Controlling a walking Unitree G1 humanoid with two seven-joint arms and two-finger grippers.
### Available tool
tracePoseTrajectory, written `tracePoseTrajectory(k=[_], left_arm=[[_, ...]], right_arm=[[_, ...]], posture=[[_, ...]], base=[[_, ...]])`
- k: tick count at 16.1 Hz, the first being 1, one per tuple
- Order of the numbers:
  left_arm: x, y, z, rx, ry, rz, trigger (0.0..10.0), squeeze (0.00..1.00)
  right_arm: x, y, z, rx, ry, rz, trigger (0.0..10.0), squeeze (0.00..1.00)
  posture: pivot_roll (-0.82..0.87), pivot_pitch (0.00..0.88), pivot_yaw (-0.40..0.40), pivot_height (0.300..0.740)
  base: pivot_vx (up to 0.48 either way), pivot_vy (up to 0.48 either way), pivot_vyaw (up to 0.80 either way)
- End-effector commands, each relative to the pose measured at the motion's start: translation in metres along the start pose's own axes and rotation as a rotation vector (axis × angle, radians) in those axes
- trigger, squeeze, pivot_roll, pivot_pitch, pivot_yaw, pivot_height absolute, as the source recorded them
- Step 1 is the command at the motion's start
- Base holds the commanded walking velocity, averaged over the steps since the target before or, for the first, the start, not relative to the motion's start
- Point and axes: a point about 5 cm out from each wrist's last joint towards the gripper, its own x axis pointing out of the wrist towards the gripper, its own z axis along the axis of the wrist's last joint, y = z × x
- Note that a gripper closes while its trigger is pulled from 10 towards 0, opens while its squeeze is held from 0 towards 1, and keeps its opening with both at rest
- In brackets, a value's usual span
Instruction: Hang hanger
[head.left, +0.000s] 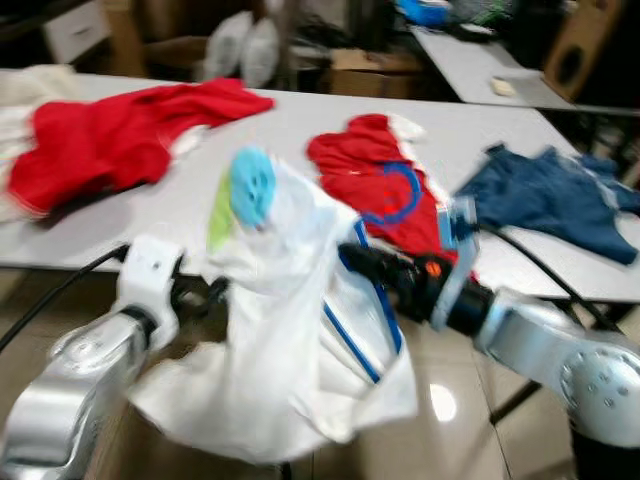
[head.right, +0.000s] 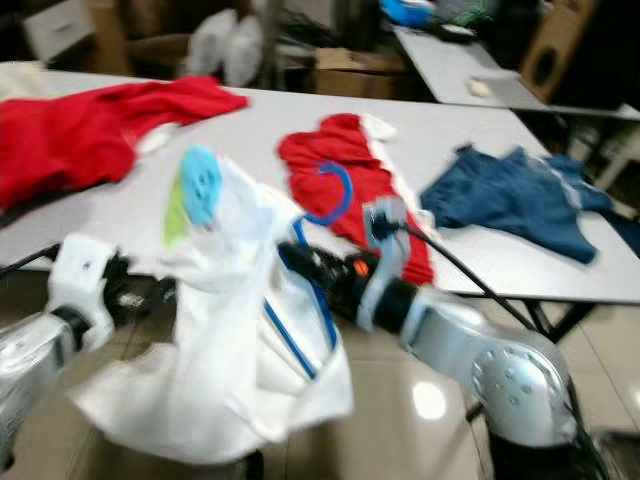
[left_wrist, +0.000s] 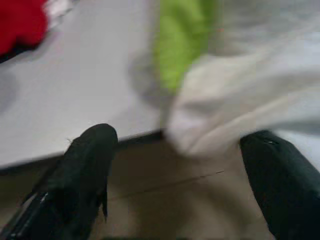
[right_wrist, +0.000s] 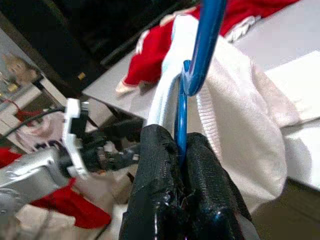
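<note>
Nearest the camera, the right gripper (right_wrist: 182, 165) had its two black fingers pressed together on the thin blue hanger (right_wrist: 200, 55), pinching its bar just below the point where the neck rose into the hook. From that grip the hanger's long axis ran away from the fingers and upward, hook end nearest the wrist, and a white garment (head.left: 300, 330) with blue trim was draped over it and hung below the table edge. The left gripper (left_wrist: 175, 175) stood with its fingers wide apart, nothing between them, just beside the garment's pale hem and a patch of lime green fabric. In the head views it sat low on the left of the bundle, touching or nearly touching the cloth; the blur left that unsettled. The right arm was therefore the one carrying the hanger, and the hook pointed up and back over the gripper. Beyond the bundle lay the grey table (head.left: 190, 210), with a red garment (head.left: 110, 140) spread far left, a red shirt (head.left: 375, 175) in the middle and a blue denim piece (head.left: 560, 195) to the right. No rail or rod could be made out, so the hook's target remained unknown; any hanging move would likely depend on the right arm.
</note>
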Motion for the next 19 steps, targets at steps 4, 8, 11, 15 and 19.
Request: tracePoseTrajectory(k=[4, 8, 11, 15, 19], left_arm=[[0.016, -0.018, 0.021, 0.016, -0.097, -0.06, 10.0, 1.0], [0.018, -0.033, 0.023, -0.001, -0.115, -0.105, 10.0, 1.0], [0.02, -0.038, 0.022, -0.077, -0.139, -0.118, 10.0, 1.0], [0.033, -0.049, 0.03, -0.088, -0.167, -0.151, 10.0, 1.0], [0.037, -0.055, 0.034, -0.134, -0.193, -0.138, 10.0, 1.0]], right_arm=[[-0.008, -0.001, -0.026, -0.023, 0.087, -0.033, 0.0, 0.0], [-0.008, -0.018, -0.038, -0.053, 0.089, -0.126, 0.0, 0.0], [-0.004, -0.033, -0.045, -0.117, 0.113, -0.172, 0.0, 0.0], [-0.006, -0.033, -0.043, -0.155, 0.051, -0.202, 0.0, 0.0], [-0.009, -0.041, -0.044, -0.117, -0.027, -0.262, 0.0, 0.0]], posture=[[-0.11, 0.0, -0.023, 0.74], [-0.07, 0.0, -0.031, 0.74], [-0.07, 0.0, -0.034, 0.74], [-0.11, 0.0, -0.004, 0.74], [-0.09, 0.0, -0.012, 0.74]], base=[[0.0, 0.0, 0.69], [0.0, 0.0, 0.7], [0.0, 0.0, 0.7], [0.0, 0.0, 0.7], [0.0, 0.0, 0.7]])
